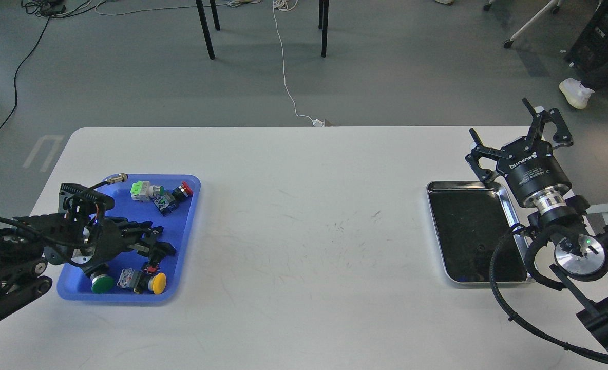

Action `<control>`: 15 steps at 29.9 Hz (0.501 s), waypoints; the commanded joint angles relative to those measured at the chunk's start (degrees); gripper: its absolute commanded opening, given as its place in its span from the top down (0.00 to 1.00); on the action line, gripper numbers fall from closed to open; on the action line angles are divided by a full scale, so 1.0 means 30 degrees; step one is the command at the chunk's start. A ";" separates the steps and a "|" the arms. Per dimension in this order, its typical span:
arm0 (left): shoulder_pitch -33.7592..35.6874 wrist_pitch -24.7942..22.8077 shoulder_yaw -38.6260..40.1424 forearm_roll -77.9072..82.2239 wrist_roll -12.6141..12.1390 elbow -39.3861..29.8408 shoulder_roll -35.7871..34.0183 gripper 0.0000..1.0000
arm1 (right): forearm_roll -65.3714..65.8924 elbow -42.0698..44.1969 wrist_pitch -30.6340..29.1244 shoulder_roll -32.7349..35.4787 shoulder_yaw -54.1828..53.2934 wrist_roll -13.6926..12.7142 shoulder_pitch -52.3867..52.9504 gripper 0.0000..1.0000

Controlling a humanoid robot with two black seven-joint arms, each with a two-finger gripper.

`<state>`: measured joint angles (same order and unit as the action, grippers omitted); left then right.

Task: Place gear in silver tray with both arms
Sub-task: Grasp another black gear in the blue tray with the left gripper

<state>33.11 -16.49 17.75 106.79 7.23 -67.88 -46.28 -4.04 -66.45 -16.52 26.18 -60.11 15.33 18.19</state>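
Note:
The silver tray (509, 280) lies on the right side of the white table, its dark bottom bare. My right gripper (501, 123) hangs over the tray's far right corner with its fingers spread wide and nothing between them. My left gripper (166, 240) lies low over the blue tray (191, 205) at the left, fingers pointing right and nearly closed above the parts. I cannot pick out a gear among those parts; my left arm hides part of the tray.
The blue tray holds a green button (101, 283), a yellow button (157, 282), a red button (185, 189) and a green-and-white part (140, 189). Black cable hose (499, 288) loops over the silver tray's near right corner. The white table (309, 231) lies between the trays.

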 commanded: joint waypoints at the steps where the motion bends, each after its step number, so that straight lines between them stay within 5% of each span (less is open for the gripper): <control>1: 0.0152 -0.0333 0.0032 -0.0058 -0.0008 -0.0019 -0.0013 0.85 | -0.0001 0.0000 0.0028 0.0003 -0.0031 -0.0012 0.0000 0.01; 15: 0.2085 -0.0363 0.0325 -0.0495 0.0021 -0.0809 -0.1008 0.85 | -0.0001 0.0000 0.0087 0.0090 -0.0060 -0.0012 0.0029 0.01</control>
<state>37.42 -17.64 18.53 106.35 7.21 -69.31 -48.29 -4.04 -66.45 -16.26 26.36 -60.32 15.30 18.28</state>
